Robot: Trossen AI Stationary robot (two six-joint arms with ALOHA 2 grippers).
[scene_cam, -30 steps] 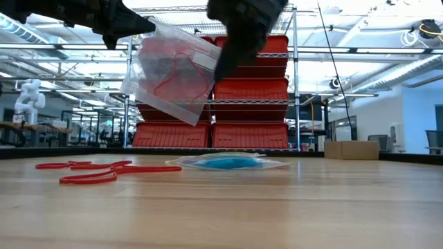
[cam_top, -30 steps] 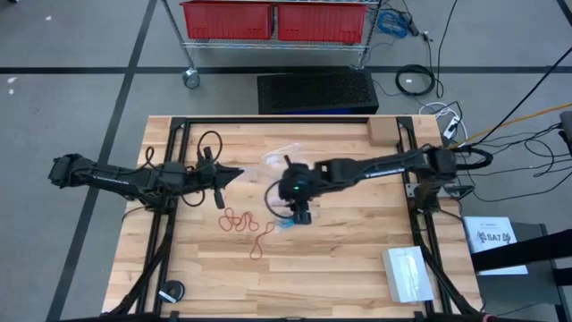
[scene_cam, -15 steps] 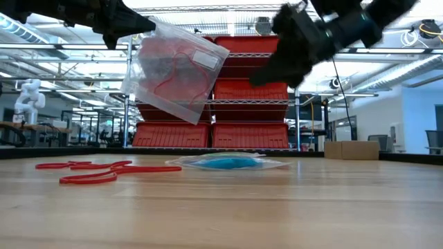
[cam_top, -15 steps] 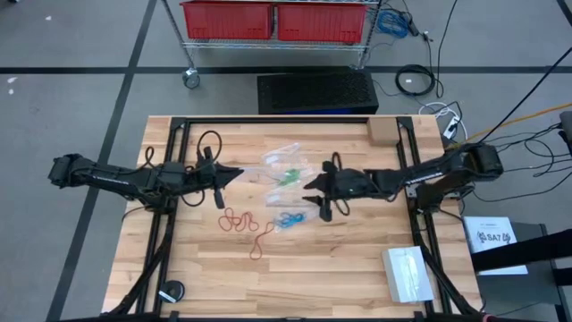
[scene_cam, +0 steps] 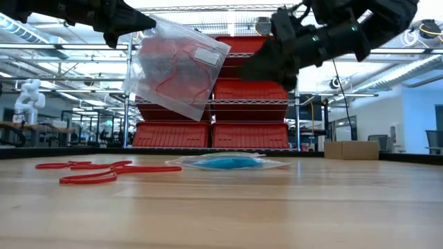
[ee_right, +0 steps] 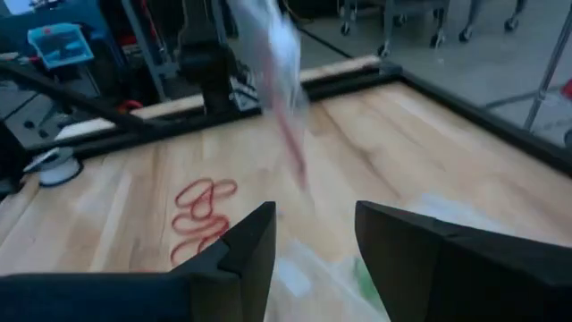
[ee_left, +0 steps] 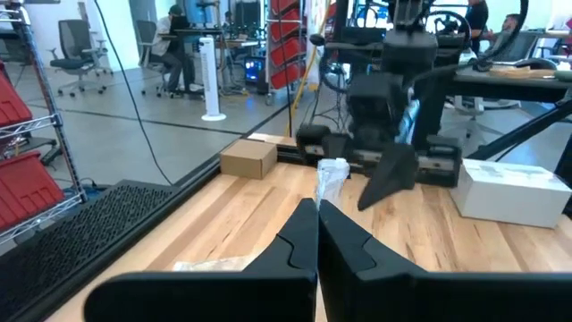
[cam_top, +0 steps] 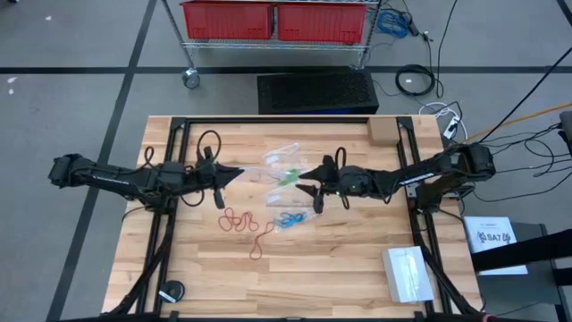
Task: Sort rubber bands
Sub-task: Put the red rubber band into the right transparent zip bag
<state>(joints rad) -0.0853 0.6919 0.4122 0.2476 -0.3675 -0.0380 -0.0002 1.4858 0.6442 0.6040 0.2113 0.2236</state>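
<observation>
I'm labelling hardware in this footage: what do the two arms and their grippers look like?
Both arms are dark, near-black jointed links. The left gripper ends in two matte black, wedge-shaped fingers tapering to points. The right gripper has the same broad black fingers. A black cable loops above each arm's wrist in the high view. No markings are legible.

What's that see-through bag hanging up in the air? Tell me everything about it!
The clear plastic bag is a thin, crinkly rectangle with a white strip near one corner. It hangs tilted above the wooden table, touching nothing below. The left gripper is shut on its top edge. Thin red rubber bands show through its side. More red bands lie loose on the table underneath.
</observation>
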